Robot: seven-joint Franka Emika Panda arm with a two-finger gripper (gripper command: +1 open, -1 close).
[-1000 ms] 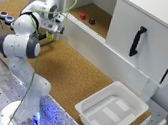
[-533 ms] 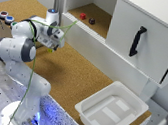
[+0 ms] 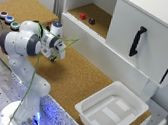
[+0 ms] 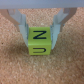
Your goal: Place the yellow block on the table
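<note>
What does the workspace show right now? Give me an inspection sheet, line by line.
Surface: table, speckled brown cork, white perforated side.
Job's things: yellow block between the pincer's fingers, over the cork; contact with the table cannot be told.
Clutter: white tray on the table; small red block and dark round object on the cabinet shelf.
Grippers: pincer shut on the yellow block.
Cables: green cable running along the arm.
Surroundings: white cabinet, door with black handle; button box.
</note>
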